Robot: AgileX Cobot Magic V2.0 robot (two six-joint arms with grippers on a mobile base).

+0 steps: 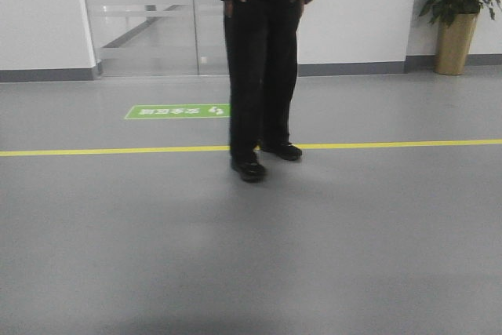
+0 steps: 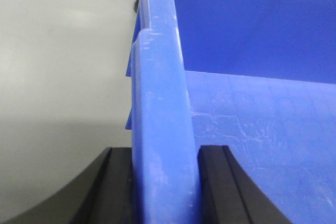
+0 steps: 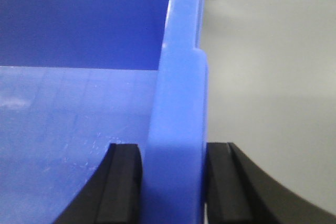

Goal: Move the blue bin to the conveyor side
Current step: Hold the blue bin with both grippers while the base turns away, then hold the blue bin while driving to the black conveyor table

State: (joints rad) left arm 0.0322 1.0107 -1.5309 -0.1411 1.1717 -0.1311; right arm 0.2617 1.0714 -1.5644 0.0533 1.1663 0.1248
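Observation:
The blue bin (image 2: pixel 252 129) fills both wrist views, glossy blue with a scuffed floor (image 3: pixel 63 129) and a thick rim. My left gripper (image 2: pixel 165 182) is shut on the bin's left rim, one black finger outside and one inside the wall. On the opposite wall my right gripper (image 3: pixel 176 182) clamps the right rim the same way. The bin hangs above the grey floor between the two arms. The conveyor side is out of view. The front view shows neither the bin nor the grippers.
A person in black (image 1: pixel 263 68) stands straight ahead on the grey floor, feet by a yellow floor line (image 1: pixel 118 151). A green floor sign (image 1: pixel 178 111) lies behind it. A glass door (image 1: pixel 145 17) and a potted plant (image 1: pixel 457 13) stand by the far wall.

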